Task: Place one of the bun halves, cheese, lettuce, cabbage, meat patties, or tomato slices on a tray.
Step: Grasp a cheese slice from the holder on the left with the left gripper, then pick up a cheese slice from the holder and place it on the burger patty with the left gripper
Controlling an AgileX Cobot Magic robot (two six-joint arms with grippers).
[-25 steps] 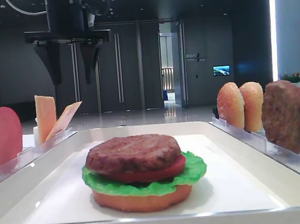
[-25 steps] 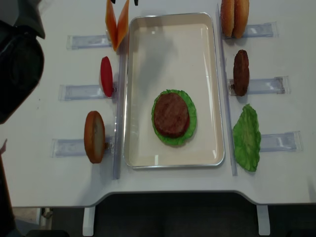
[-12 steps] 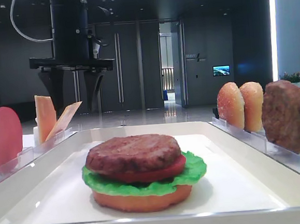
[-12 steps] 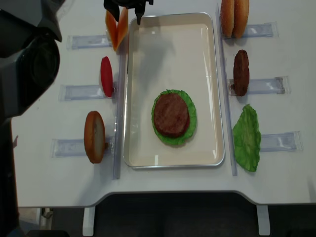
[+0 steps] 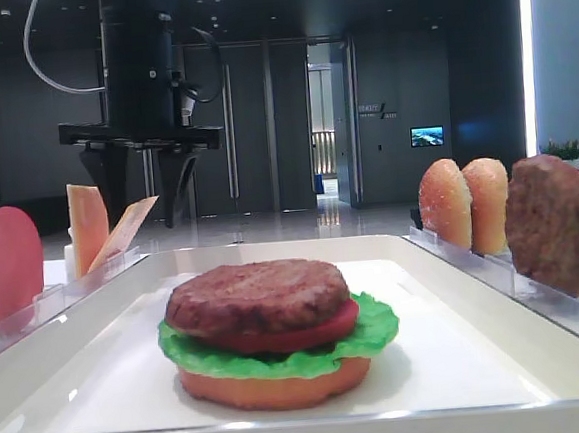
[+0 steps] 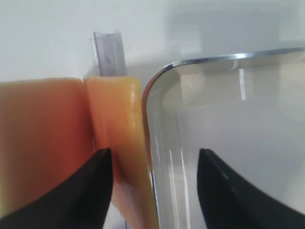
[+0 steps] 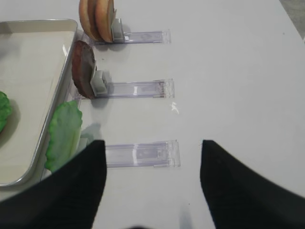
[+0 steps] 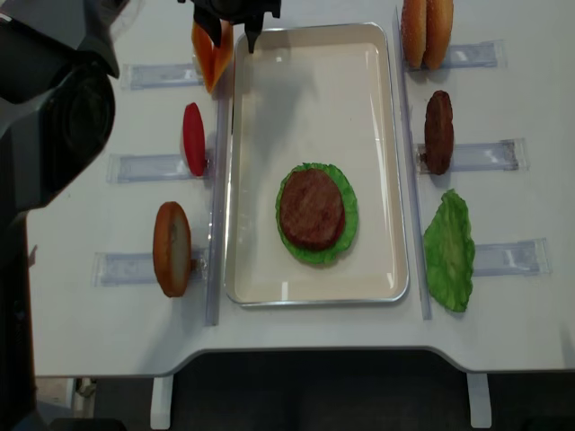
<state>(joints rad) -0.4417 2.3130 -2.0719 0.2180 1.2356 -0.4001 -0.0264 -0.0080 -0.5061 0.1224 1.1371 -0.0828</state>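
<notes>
Two pale orange cheese slices (image 8: 212,52) stand in the far-left rack beside the white tray (image 8: 314,99). My left gripper (image 8: 234,36) hangs open over them. In the left wrist view its fingers straddle the slice nearest the tray (image 6: 119,138), one finger (image 6: 90,191) in the gap between the slices and the other (image 6: 228,191) over the tray's corner (image 6: 157,86). On the tray sits a stack topped by a meat patty (image 8: 312,208) over tomato, lettuce and a flat bun (image 5: 273,386). My right gripper (image 7: 151,143) is open by the lettuce leaf's rack, holding nothing.
Left racks hold a tomato slice (image 8: 193,139) and a bun half (image 8: 171,249). Right racks hold two domed buns (image 8: 425,31), a patty (image 8: 438,132) and a lettuce leaf (image 8: 447,251). Clear slotted racks (image 7: 138,155) line both sides of the tray.
My left gripper has come down from above onto the cheese slices and its jaws have narrowed a little. The right arm and the food have not moved.
</notes>
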